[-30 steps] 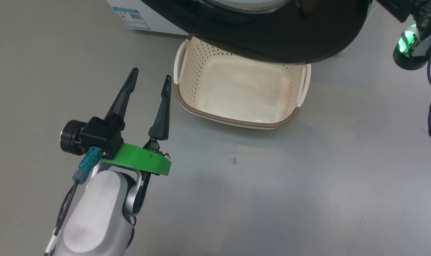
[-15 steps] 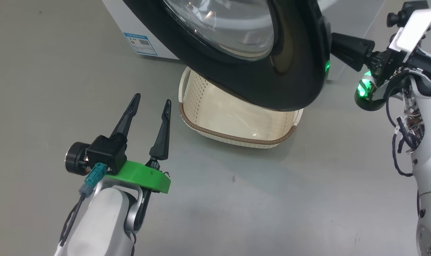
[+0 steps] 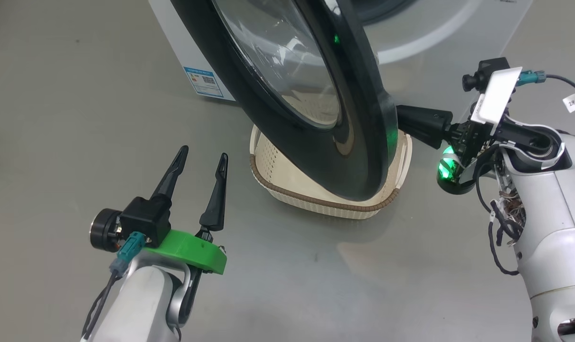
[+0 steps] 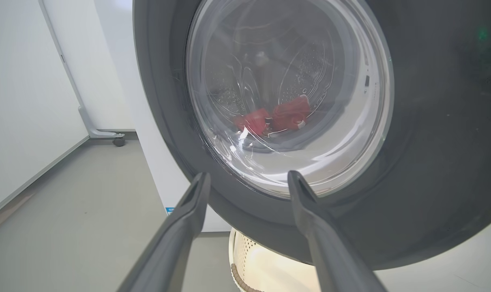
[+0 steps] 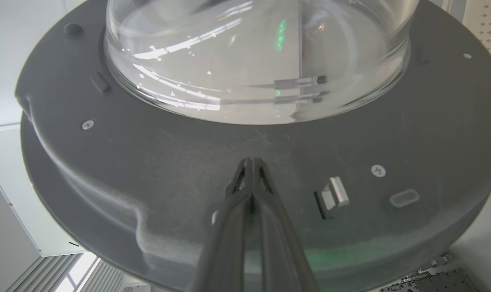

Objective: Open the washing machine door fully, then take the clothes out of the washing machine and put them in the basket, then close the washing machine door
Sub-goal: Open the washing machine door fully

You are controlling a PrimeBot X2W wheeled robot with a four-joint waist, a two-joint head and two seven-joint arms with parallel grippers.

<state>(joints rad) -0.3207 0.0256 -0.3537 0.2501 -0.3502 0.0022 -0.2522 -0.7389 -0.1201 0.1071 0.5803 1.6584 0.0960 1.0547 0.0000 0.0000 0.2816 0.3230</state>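
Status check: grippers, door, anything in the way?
Left gripper open, free. Right gripper shut, tips at inner face of door. Door part-open, clothes inside washing machine. Door overhangs basket.

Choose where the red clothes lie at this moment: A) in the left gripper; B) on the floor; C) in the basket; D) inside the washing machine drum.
D: the red clothes show through the glass of the door, lying inside the washing machine drum.

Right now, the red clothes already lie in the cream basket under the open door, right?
Not quite: the basket looks empty. The left wrist view shows the red clothes behind the washing machine door glass, inside the washing machine.
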